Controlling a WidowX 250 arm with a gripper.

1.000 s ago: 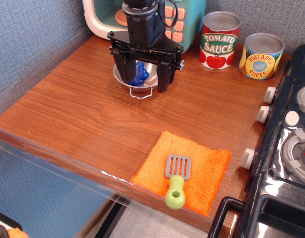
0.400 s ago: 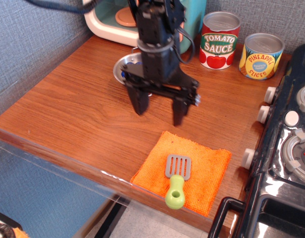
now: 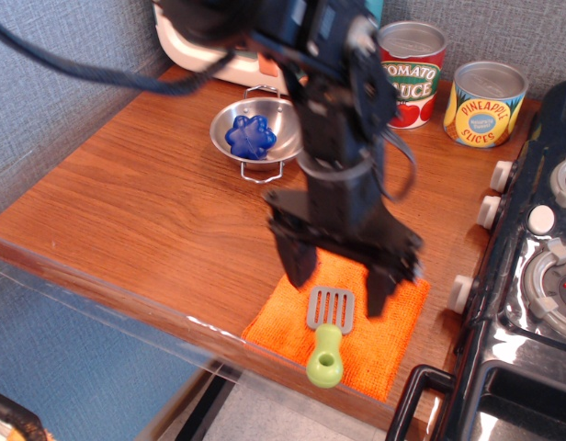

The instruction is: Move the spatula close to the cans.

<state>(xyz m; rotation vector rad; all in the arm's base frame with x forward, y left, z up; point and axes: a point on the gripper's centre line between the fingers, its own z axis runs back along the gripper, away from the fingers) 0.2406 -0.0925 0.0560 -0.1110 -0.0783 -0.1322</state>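
Observation:
The spatula [image 3: 327, 329] lies on an orange cloth [image 3: 394, 329] at the table's front edge, grey slotted blade toward the back, lime-green handle toward the front. My gripper [image 3: 339, 283] is open and empty just above the blade, one finger on each side of it. The red "Tomato Sauce" can [image 3: 413, 73] and the yellow "Pineapple Slices" can [image 3: 485, 103] stand at the back right, far from the spatula. My arm hides the left part of the red can.
A steel bowl [image 3: 253, 136] with a blue toy in it sits at the back middle. A toy microwave [image 3: 200, 41] stands behind it. A black toy stove [image 3: 531, 276] borders the table on the right. The table's front edge [image 3: 127, 285] is close to the cloth.
My gripper has moved from above the steel bowl forward and to the right, and down to the spatula's blade. It has stayed open. The bowl is now uncovered.

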